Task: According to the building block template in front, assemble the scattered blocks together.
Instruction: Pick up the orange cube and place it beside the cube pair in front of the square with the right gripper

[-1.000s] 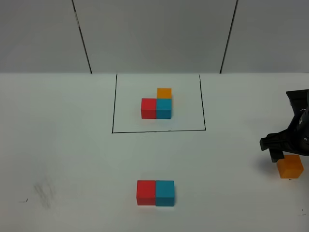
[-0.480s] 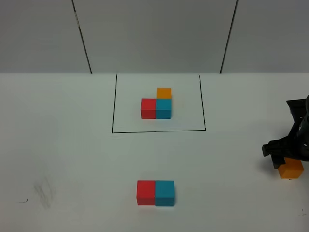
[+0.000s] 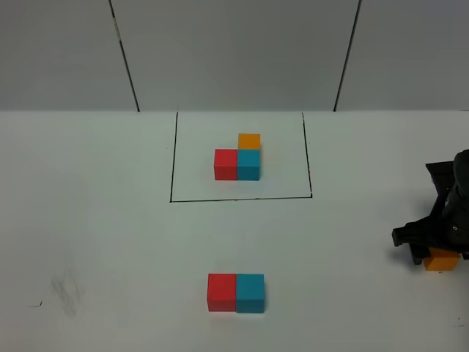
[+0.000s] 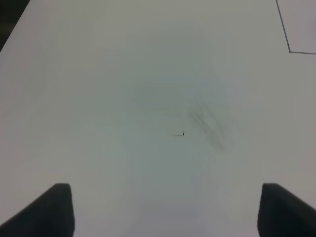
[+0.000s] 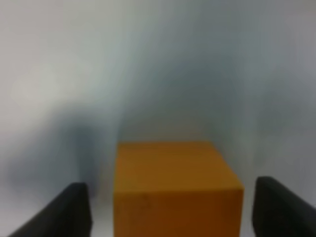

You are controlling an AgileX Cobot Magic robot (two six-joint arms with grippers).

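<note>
Over on the left, the left gripper (image 4: 165, 212) hangs spread wide above the table (image 4: 148, 98), holding nothing. In the middle sits the framed template (image 3: 238, 158). In front of it the red block (image 3: 221, 292) and blue block (image 3: 250, 292) touch side by side, matching its front row. Far right, well apart, the orange block (image 3: 442, 259) rests between the right gripper's (image 5: 175, 212) wide jaws, a gap on each side, not gripped. By my reckoning, only setting it behind the blue one is left.

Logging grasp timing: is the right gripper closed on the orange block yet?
Open. In the right wrist view both fingers stand apart from the orange block between them.
</note>
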